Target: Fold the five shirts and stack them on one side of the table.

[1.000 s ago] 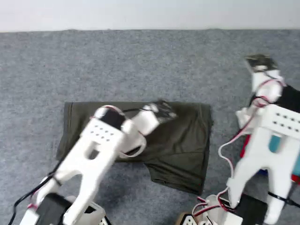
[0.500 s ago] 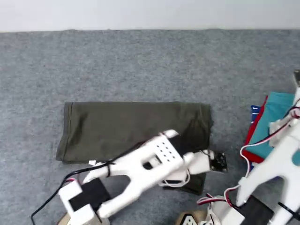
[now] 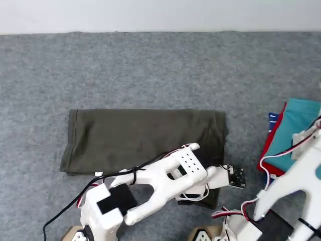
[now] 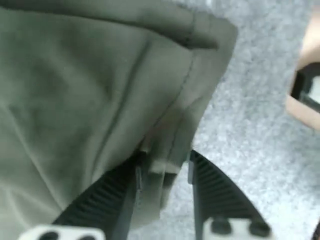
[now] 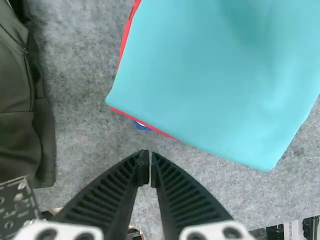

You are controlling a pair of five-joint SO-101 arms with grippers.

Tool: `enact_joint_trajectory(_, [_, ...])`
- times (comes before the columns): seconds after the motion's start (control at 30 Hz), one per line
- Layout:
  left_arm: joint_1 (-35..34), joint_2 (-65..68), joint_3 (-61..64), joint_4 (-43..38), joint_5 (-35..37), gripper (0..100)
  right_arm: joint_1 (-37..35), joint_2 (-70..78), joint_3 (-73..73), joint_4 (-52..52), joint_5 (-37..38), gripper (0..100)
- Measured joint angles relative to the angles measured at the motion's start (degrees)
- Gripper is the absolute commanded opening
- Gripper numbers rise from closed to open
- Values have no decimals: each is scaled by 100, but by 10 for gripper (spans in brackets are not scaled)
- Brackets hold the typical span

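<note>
The left arm (image 3: 165, 178) hides the 5 o'clock corner of the dark olive cotton shirt (image 3: 140, 138), which lies mid-table. The left gripper (image 4: 162, 161) is part open around its hem. At 3 o'clock the teal-topped stack of folded shirts (image 3: 296, 130) is cut off at the edge. The right gripper (image 5: 150, 162) is pressed together, empty.

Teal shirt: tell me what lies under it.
Under the teal shirt, a red shirt and a blue garment peek out at the edge; the rest is covered.

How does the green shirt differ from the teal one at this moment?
The green shirt lies alone mid-table, wide and only partly folded; the teal shirt is a compact fold topping a stack. The left end effector is part open around the green shirt's corner; the teal shirt is untouched, the right end effector shut beside it. Both lie flat.
</note>
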Motion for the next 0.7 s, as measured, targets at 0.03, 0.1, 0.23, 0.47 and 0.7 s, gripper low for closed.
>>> enact_joint_trajectory(0.03, [0,35,-44,-9,0,146,0,0,0,0,0,11])
enact_joint_trajectory(0.1, [0,114,-149,-9,-9,144,0,0,0,0,0,11])
enact_joint_trajectory(0.23, [0,176,-202,-70,185,38,0,0,0,0,0,11])
enact_joint_trajectory(0.47, [70,185,-290,-105,141,14,0,0,0,0,0,11])
enact_joint_trajectory(0.7, [44,220,-976,255,114,14,0,0,0,0,0,11])
